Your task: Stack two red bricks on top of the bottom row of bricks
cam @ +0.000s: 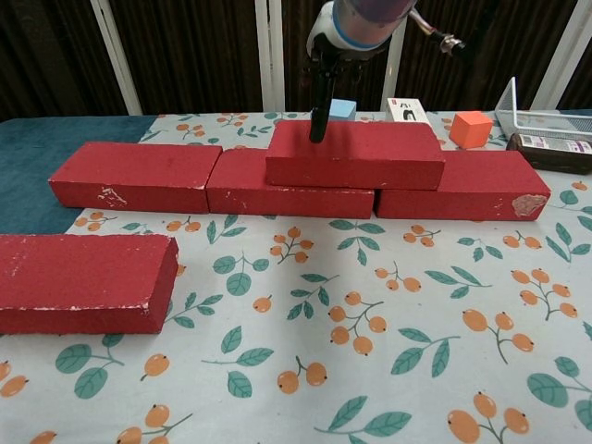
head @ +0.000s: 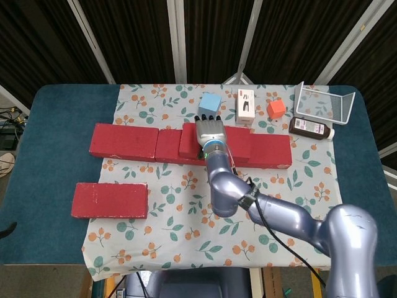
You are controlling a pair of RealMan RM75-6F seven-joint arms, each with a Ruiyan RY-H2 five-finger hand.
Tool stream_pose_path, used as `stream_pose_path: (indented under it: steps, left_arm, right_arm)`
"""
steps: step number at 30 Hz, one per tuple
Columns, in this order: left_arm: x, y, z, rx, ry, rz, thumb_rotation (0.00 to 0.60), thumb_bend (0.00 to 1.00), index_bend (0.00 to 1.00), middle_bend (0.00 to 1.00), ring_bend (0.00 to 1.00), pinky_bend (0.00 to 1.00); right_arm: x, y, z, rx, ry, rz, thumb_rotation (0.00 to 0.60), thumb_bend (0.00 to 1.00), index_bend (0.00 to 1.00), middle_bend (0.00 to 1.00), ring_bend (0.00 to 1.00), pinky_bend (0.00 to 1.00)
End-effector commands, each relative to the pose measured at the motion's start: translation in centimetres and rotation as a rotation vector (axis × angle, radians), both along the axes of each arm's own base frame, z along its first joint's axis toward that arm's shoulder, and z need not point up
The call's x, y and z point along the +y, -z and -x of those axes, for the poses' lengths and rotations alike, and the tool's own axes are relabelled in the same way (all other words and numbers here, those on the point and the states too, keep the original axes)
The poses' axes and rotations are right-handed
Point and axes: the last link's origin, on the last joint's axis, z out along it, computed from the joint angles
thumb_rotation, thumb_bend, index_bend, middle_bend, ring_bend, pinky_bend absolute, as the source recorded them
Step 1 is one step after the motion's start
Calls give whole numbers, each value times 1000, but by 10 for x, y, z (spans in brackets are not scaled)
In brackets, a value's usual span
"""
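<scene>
Nearest on the leaf-patterned cloth (cam: 388, 305), at the left, a loose red brick (head: 110, 200) lies flat by itself, well apart from the others. Farther back, three red bricks form the bottom row (cam: 134, 176), set end to end across the cloth. A stacked red brick (cam: 370, 153) sits on top of that row, bridging the joint between the middle and right bricks. The right hand (head: 209, 131) hangs above the stacked brick's left part with its fingers spread and holding nothing; in the chest view a dark fingertip (cam: 318, 111) points down at the brick's top, and contact cannot be told. Beyond the row stand a light blue cube (head: 210, 103), a white box (head: 245, 105) and an orange cube (head: 276, 109), with a dark bottle (head: 312, 128) lying on its side and a clear tray (head: 325, 104) at the far right
</scene>
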Motion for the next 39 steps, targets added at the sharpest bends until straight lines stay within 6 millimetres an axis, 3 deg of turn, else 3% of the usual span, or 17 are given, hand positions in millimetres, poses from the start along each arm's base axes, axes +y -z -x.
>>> stream_pose_path:
  steps: [1, 6, 11, 16, 24, 39]
  left_arm:
    - [0, 1, -1, -6, 14, 11, 600, 0, 0, 0, 0, 133]
    - [0, 2, -4, -20, 61, 20, 600, 0, 0, 0, 0, 134]
    - [0, 7, -8, -53, 87, 63, 600, 0, 0, 0, 0, 136]
    - [-3, 11, -17, -84, 128, 85, 600, 0, 0, 0, 0, 136]
    - [-3, 19, -34, -92, 159, 217, 600, 0, 0, 0, 0, 143]
    - [51, 39, -90, -40, 124, 494, 600, 0, 0, 0, 0, 121]
  right_arm:
    - [41, -69, 41, -145, -127, 162, 600, 129, 0, 0, 0, 0]
    - [112, -98, 123, -188, -141, 244, 600, 129, 0, 0, 0, 0]
    - [185, -101, 222, -249, -83, 268, 600, 129, 0, 0, 0, 0]
    - [235, -105, 293, -284, -91, 354, 600, 130, 0, 0, 0, 0]
    - [261, -121, 330, -295, -154, 451, 600, 129, 0, 0, 0, 0]
    - [271, -140, 345, -370, -77, 409, 600, 130, 0, 0, 0, 0]
